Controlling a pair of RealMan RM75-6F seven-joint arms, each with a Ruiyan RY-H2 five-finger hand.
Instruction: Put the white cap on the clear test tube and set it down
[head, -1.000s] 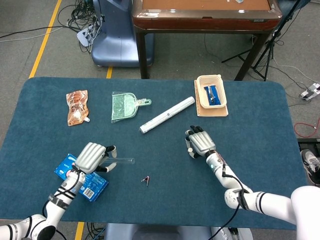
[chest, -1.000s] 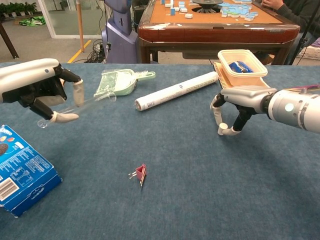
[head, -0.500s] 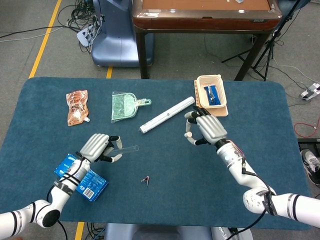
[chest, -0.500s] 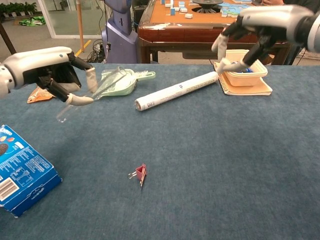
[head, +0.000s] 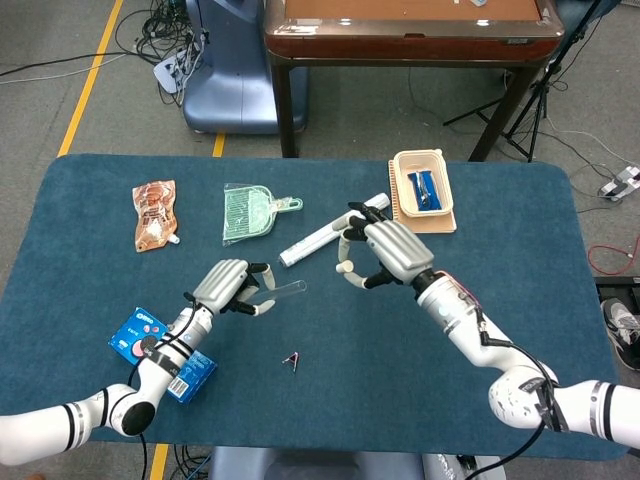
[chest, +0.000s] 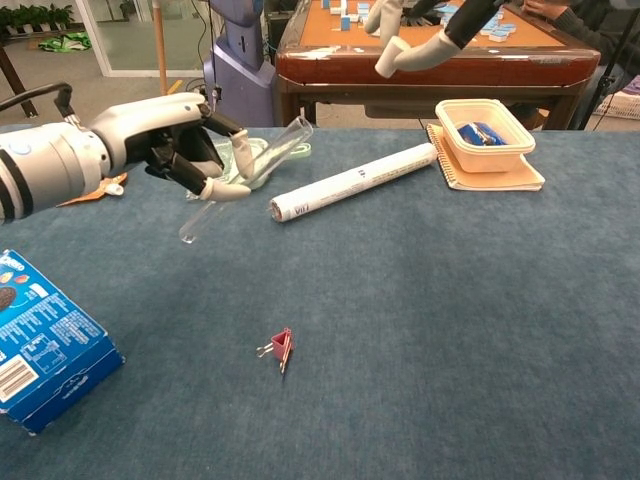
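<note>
On the left, our left hand (head: 228, 287) had carried the clear test tube (chest: 246, 178) up and toward the table's middle, fingers gripping it aslant, open end pointing right. Further right, our right hand (head: 385, 250) had risen from the blue table (head: 500, 300) and swung left, pinching the white cap (head: 342, 267) near the tube's mouth. We judged capping was close.

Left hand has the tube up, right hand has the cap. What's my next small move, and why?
Probably bring the right hand toward the tube's open end and line the white cap up with it. The left hand holds the clear test tube off the table, its mouth pointing toward the right hand, and the cap sits apart from that mouth, so nothing is seated yet.
</note>
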